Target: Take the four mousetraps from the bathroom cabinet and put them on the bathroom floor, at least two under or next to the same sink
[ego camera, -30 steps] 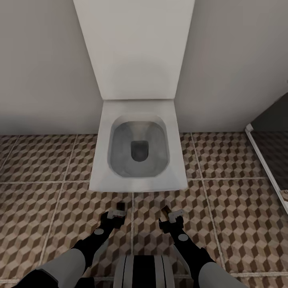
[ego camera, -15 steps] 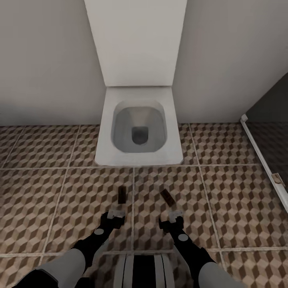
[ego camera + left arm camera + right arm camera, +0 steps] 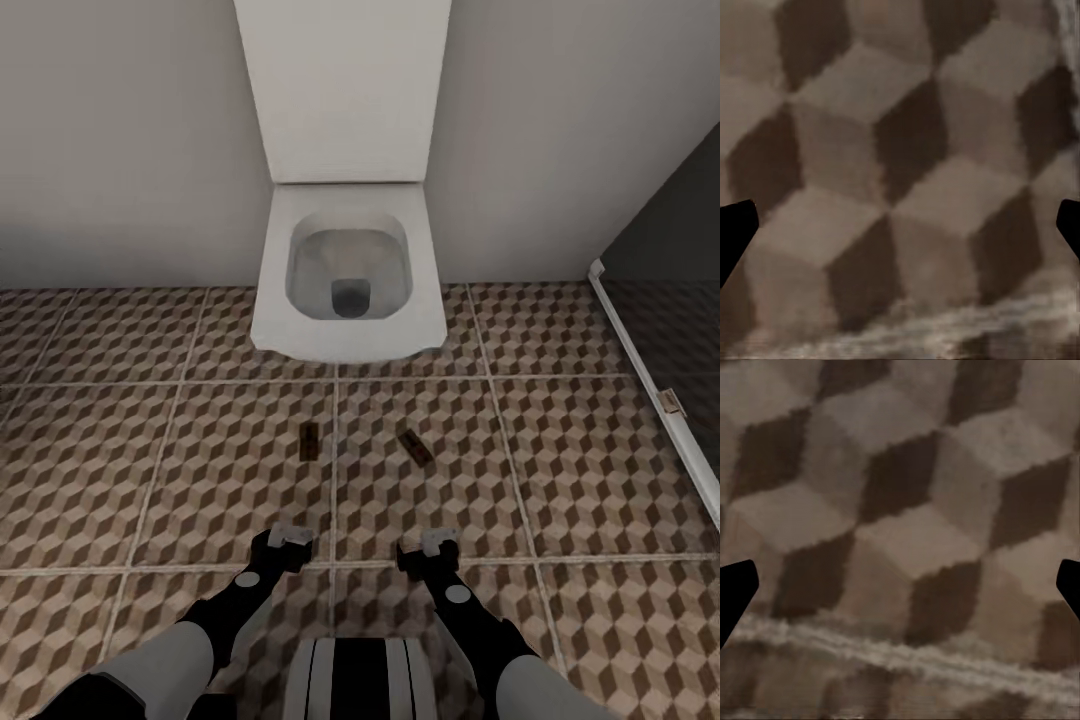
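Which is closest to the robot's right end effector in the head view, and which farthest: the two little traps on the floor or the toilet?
From the right end effector:
1. Right mousetrap, on the tiles just ahead of it.
2. Left mousetrap, ahead and across toward the left arm.
3. Toilet, beyond both, against the wall.

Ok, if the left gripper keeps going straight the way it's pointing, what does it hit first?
Most likely the bathroom floor: the left gripper points down at bare patterned tile, jaws open and empty. How far off is unclear.
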### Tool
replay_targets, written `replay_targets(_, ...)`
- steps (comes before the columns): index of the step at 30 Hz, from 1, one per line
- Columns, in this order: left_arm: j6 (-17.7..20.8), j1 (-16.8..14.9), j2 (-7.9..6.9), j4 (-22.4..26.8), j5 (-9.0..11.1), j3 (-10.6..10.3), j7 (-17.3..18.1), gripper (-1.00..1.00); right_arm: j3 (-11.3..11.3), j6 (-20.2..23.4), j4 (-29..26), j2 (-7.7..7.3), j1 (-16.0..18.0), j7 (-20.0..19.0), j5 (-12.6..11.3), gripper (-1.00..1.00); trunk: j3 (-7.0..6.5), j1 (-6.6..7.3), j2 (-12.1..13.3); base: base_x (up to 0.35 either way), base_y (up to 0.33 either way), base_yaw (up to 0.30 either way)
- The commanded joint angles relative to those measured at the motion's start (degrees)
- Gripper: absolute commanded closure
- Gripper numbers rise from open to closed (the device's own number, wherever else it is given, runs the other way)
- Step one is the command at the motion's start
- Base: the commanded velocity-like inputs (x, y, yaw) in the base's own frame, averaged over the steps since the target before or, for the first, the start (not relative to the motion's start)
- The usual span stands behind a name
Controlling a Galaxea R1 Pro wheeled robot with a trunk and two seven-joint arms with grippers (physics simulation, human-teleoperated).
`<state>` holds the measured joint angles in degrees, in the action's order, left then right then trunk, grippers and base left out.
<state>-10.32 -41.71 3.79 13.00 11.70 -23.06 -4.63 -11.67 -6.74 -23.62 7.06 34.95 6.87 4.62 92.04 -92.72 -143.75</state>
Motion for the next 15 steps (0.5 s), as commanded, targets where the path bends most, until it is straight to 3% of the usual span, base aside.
replay_targets(1, -0.2, 0.0, -0.01, -0.1, 0.5, -0.5, -0.3, -1.0, -0.3, -0.1, 0.1, 0.0, 0.0, 0.5, 0.5, -1.0, 0.02, 0.04, 0.0, -0.339, 0.0, 0.0)
replay_targets(10, -0.2, 0.0, -0.01, -0.2, 0.5, -0.5, -0.3, -1.0, -0.3, -0.6, 0.1, -0.01, 0.0, 0.5, 0.5, -1.0, 0.02, 0.04, 0.0, -0.336, 0.0, 0.0)
replay_targets(15, -0.2, 0.0, 0.04, -0.2, 0.6, -0.5, -0.3, -1.0, -0.3, -0.6, 0.1, -0.03, 0.0, 0.5, 0.5, -1.0, 0.02, 0.04, 0.0, -0.17, 0.0, 0.0)
